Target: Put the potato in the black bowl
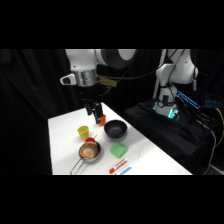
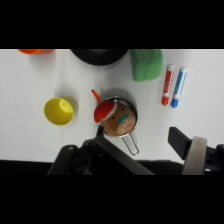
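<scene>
Writing: none can be read on any item; the two markers carry no legible label.
Hand: the hand [image 1: 94, 111] hangs above the far part of the worktop [image 1: 65, 145]; in the wrist view its black linkage and one finger [image 2: 194, 152] rise from the bottom edge. It is open, and nothing shows in its grip.
Potato: one tan-brown potato [image 2: 120, 122] lies inside the silver pan [image 2: 131, 111], directly below the hand in the wrist view; in the side view it sits in the pan [image 1: 96, 155] nearer the camera than the hand.
Black bowl: one black bowl [image 1: 115, 130], just beside the hand toward the arm's base and apart from the pan; the wrist view shows only its rim [image 2: 99, 55] at the top edge.
Cups: one yellow cup [image 1: 83, 131] near the hand, and one orange cup [image 1: 102, 120] right beside the hand.
Red piece: one red item [image 2: 103, 110] lies on the pan's rim, touching the potato; what it is I cannot tell.
Green item: one green block [image 1: 119, 150], beyond the pan from the hand.
Markers: two, one red marker [image 2: 167, 85] and one blue marker [image 2: 178, 87], side by side, past the green block.
</scene>
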Robot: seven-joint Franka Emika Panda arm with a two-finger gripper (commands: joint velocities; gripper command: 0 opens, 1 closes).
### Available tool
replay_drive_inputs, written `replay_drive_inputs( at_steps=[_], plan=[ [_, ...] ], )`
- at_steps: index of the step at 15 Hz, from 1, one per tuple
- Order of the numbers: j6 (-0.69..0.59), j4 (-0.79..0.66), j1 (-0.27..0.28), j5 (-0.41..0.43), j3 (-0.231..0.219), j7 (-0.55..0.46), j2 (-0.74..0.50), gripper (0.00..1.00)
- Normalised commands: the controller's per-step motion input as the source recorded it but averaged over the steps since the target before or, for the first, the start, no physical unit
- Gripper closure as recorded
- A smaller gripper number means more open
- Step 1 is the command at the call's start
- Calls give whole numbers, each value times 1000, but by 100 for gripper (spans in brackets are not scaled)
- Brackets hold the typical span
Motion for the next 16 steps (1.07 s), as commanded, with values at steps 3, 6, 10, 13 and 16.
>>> replay_drive_inputs(
  at_steps=[3, 6, 10, 13, 16],
  plan=[
    [164, 367, 15, -113, 20, 41, 355, 0],
    [169, 269, 12, -138, -2, 41, 337, 0],
    [185, 185, -4, -93, 8, -5, 273, 0],
    [184, 214, -1, -100, 4, -16, 272, 0],
    [94, 319, -1, -91, -16, 18, 340, 0]
  ],
)
